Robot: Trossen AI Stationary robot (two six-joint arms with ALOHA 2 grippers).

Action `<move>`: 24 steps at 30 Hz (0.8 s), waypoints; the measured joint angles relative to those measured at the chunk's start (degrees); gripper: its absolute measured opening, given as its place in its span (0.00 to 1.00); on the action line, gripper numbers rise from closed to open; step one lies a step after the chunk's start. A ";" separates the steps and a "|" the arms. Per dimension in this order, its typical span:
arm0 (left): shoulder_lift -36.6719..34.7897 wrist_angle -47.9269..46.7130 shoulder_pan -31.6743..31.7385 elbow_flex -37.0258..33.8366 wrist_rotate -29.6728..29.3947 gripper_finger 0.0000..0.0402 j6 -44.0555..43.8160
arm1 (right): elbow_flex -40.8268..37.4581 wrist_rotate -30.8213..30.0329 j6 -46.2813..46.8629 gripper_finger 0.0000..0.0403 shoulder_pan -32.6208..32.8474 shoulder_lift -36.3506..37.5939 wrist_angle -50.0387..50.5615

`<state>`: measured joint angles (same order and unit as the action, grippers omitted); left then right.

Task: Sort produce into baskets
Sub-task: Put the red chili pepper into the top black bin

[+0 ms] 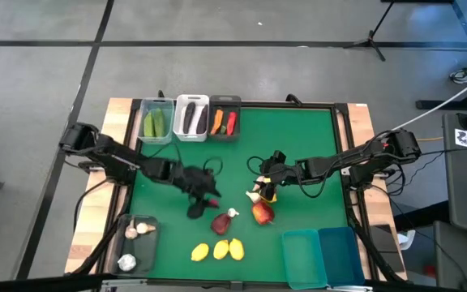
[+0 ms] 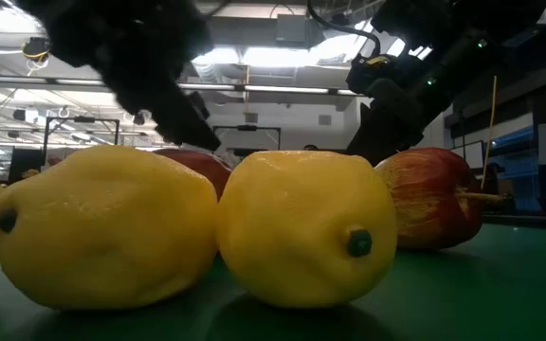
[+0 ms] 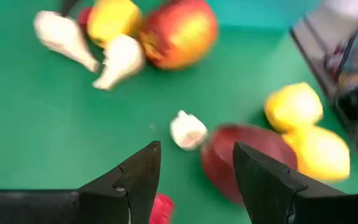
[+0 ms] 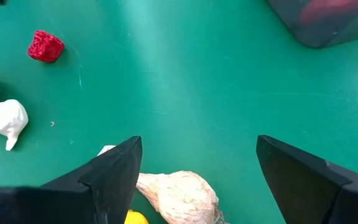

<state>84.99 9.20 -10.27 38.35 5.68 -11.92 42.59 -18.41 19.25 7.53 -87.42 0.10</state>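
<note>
Both jaws apart, nothing held

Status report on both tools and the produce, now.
Left tool open above a small red piece. Right tool open over garlic. Lemons unsorted. Nothing blocking.

Open green surface (image 1: 298,138) lies clear between the back row of baskets (image 1: 190,118) and the middle, where both arms, garlic bulbs (image 1: 259,193), red fruits (image 1: 262,213) and three lemons (image 1: 218,250) crowd together.

2 dark jointed arms, black cables, wedge-shaped black pincer fingers (image 4: 110,177).
</note>
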 joint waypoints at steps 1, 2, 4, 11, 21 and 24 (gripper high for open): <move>0.00 0.41 -1.59 -0.42 -2.27 0.49 0.09 | 0.00 0.00 0.05 0.79 0.00 0.00 0.00; 0.00 0.65 -3.07 -0.78 -4.55 0.49 0.05 | 0.00 0.00 0.12 0.79 0.00 0.00 -0.02; 0.10 0.84 -5.22 -1.67 -8.54 0.49 0.02 | 0.00 0.00 0.20 0.79 0.00 0.00 -0.01; 0.20 7.32 -6.79 -6.84 -14.39 0.49 0.72 | -0.01 0.00 0.24 0.79 0.00 0.00 -0.04; 0.33 12.18 -4.34 -10.04 -11.90 0.49 0.83 | -0.02 0.00 1.11 0.79 0.00 0.00 -0.04; 1.98 13.67 -3.83 -10.04 -11.52 0.49 1.18 | -0.02 0.00 1.11 0.79 0.00 0.00 -0.06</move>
<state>86.97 22.87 -14.09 28.32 -5.84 -10.75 42.57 -18.41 20.36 7.53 -87.42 0.04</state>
